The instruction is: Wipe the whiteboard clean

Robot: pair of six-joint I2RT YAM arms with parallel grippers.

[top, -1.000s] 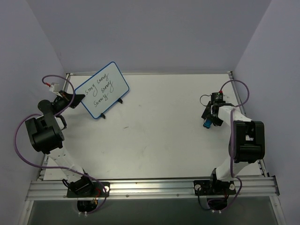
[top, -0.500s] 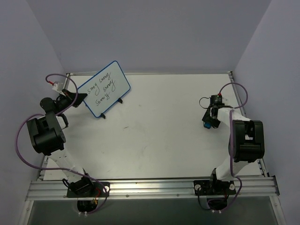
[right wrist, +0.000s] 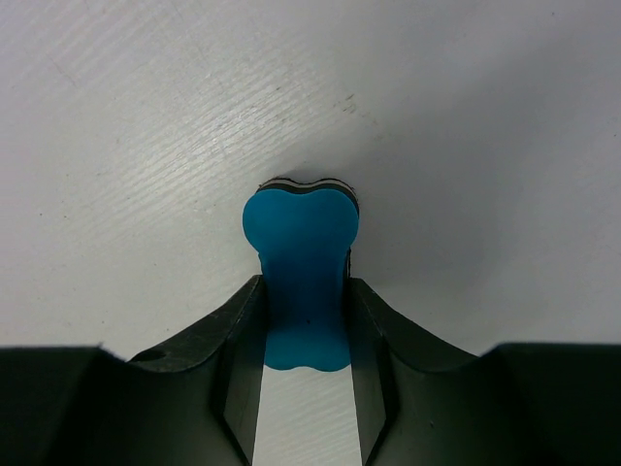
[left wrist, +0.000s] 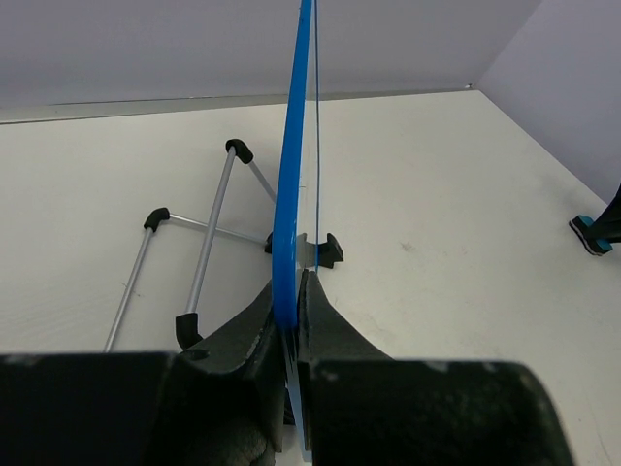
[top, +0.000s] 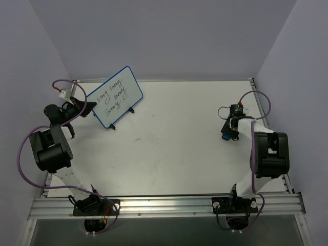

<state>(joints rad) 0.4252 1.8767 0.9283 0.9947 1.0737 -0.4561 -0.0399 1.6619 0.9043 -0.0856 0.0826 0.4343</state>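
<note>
Board gripped, eraser gripped, writing not yet wiped.
The left tool (left wrist: 291, 291) pinches the whiteboard (left wrist: 299, 146) by its blue edge, likely steadying it; the right tool (right wrist: 303, 301), well apart, pinches the eraser (right wrist: 301, 233), pointed down at the desk (right wrist: 466, 146).

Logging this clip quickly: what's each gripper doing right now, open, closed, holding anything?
Left gripper: closed on the edge of the whiteboard.
Right gripper: closed on the blue eraser.
</note>
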